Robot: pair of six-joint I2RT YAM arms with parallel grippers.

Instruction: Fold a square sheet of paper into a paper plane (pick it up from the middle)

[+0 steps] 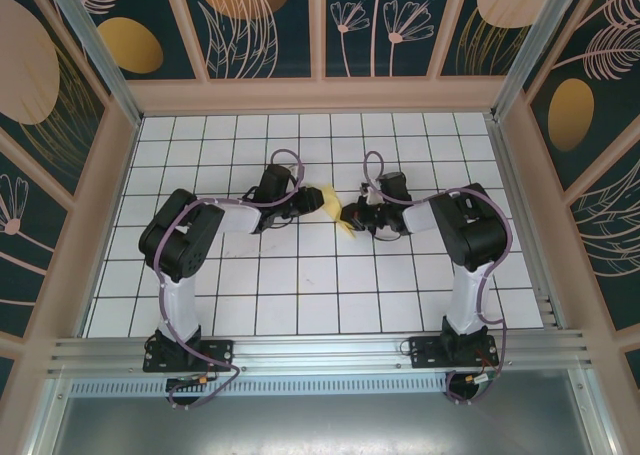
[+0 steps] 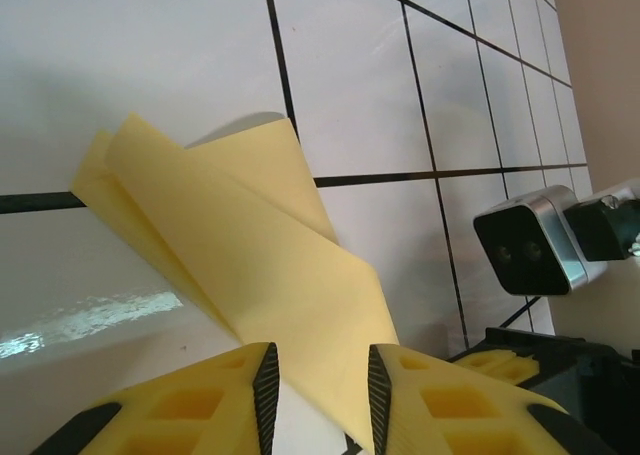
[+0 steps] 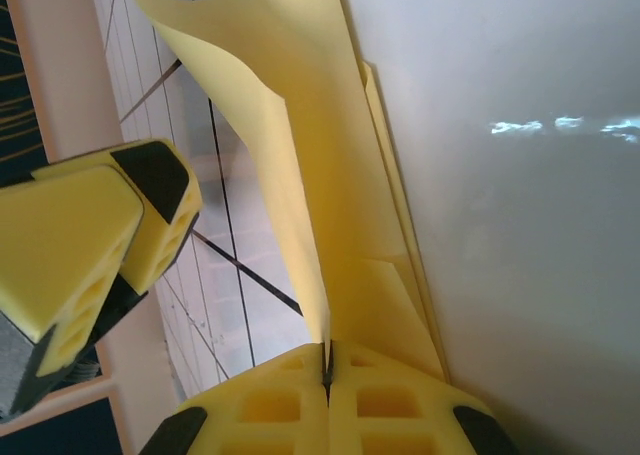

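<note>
The pale yellow sheet of paper (image 1: 331,203) is folded into overlapping layers and lies on the white tiles mid-table between both arms. In the left wrist view, the paper (image 2: 250,255) runs from the tiles down between the fingers of my left gripper (image 2: 322,385), which stand apart and do not pinch it. My right gripper (image 3: 327,360) is shut on the edge of a raised flap of the paper (image 3: 290,135), which stands up from the flat layers. From these views I cannot tell whether the folds make a paper plane.
The two grippers nearly face each other, left gripper (image 1: 308,205) and right gripper (image 1: 352,215), a few centimetres apart. The left fingers (image 3: 90,225) loom close in the right wrist view. The right wrist's camera (image 2: 530,247) shows in the left wrist view. Wooden walls (image 1: 320,95) ring the tiled table.
</note>
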